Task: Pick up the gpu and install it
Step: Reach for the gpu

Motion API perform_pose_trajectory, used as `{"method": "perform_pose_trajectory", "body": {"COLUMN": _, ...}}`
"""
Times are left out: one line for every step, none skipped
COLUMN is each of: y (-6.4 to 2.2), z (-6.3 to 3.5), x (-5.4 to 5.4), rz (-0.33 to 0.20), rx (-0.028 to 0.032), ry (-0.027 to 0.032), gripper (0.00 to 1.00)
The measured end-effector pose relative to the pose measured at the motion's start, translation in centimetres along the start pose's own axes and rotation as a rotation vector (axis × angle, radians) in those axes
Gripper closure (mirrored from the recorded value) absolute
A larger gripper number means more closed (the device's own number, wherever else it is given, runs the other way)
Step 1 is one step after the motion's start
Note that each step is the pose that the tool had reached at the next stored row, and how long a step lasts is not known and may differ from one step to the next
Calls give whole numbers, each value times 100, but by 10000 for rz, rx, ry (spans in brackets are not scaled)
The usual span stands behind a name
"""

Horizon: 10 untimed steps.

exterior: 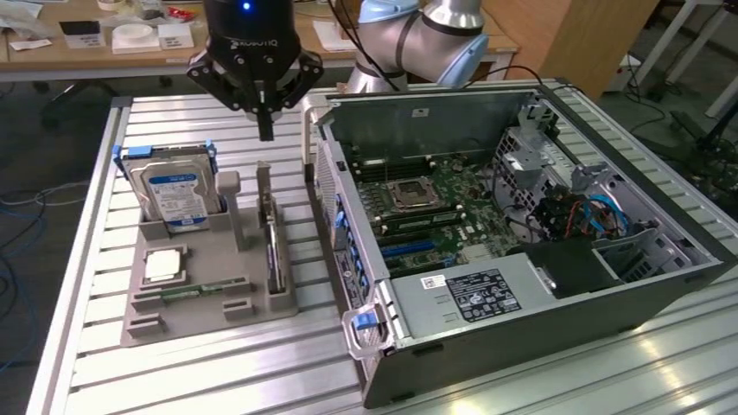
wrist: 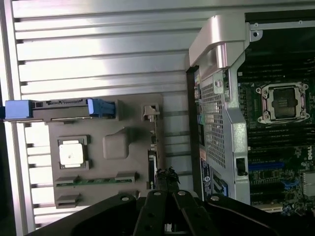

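The gpu (exterior: 272, 246) (wrist: 151, 169) is standing on its long edge in a slot of the grey holder (exterior: 207, 324) (wrist: 115, 123), on the side nearest the computer, so from up here it's just a slim dark strip. Nothing is touching it. The tool (exterior: 266, 131) (wrist: 166, 178) hangs in the air above the far end of that holder, roughly in line with the card but well clear of it, its fingers pressed together into one point and holding nothing. In the same holder, toward the exterior view's left, a silver hard drive (exterior: 173, 194) (wrist: 59, 108) with a blue-white label stands upright in blue rails, a square processor chip (exterior: 165, 264) (wrist: 72, 153) lies flat in its pocket, and a narrow green memory stick (exterior: 202, 290) (wrist: 93, 181) sits in a groove. The holder rests on the ribbed aluminium counter (exterior: 173, 380) (wrist: 98, 59). Just beside it, on the exterior view's right, the open computer case (exterior: 542, 311) (wrist: 221, 123) lies on its side with the motherboard (exterior: 444, 207) (wrist: 280, 137) showing.
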<state>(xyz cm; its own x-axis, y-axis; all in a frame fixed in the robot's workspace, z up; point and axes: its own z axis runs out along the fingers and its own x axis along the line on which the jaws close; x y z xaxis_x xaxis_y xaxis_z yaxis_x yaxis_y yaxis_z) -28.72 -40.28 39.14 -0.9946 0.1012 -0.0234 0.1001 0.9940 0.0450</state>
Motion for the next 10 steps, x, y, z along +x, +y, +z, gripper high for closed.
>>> {"method": "perform_pose_trajectory", "body": {"y": -13, "z": 0, "x": -1, "rz": 0, "rx": -1, "ry": -1, "gripper": 89}}
{"method": "perform_pose_trajectory", "body": {"y": -25, "z": -1, "x": -2, "rz": 0, "rx": -1, "ry": -1, "gripper": 89}}
{"method": "perform_pose_trajectory", "body": {"y": -37, "z": -1, "x": -3, "rz": 0, "rx": 0, "ry": -1, "gripper": 89}}
{"method": "perform_pose_trajectory", "body": {"y": -51, "z": -2, "x": -4, "rz": -1, "rx": -1, "ry": -1, "gripper": 89}}
{"method": "perform_pose_trajectory", "body": {"y": -67, "z": -2, "x": -5, "rz": -1, "rx": -1, "ry": -1, "gripper": 89}}
{"method": "perform_pose_trajectory", "body": {"y": -83, "z": -3, "x": -6, "rz": 0, "rx": -1, "ry": -1, "gripper": 89}}
{"method": "perform_pose_trajectory", "body": {"y": -100, "z": -3, "x": -7, "rz": 0, "rx": -1, "ry": 0, "gripper": 89}}
{"method": "perform_pose_trajectory", "body": {"y": -118, "z": -4, "x": -9, "rz": -1, "rx": -1, "ry": -1, "gripper": 89}}
{"method": "perform_pose_trajectory", "body": {"y": -134, "z": -4, "x": -10, "rz": 0, "rx": -1, "ry": -1, "gripper": 89}}
{"method": "perform_pose_trajectory", "body": {"y": -151, "z": -5, "x": -11, "rz": -1, "rx": -1, "ry": 0, "gripper": 89}}
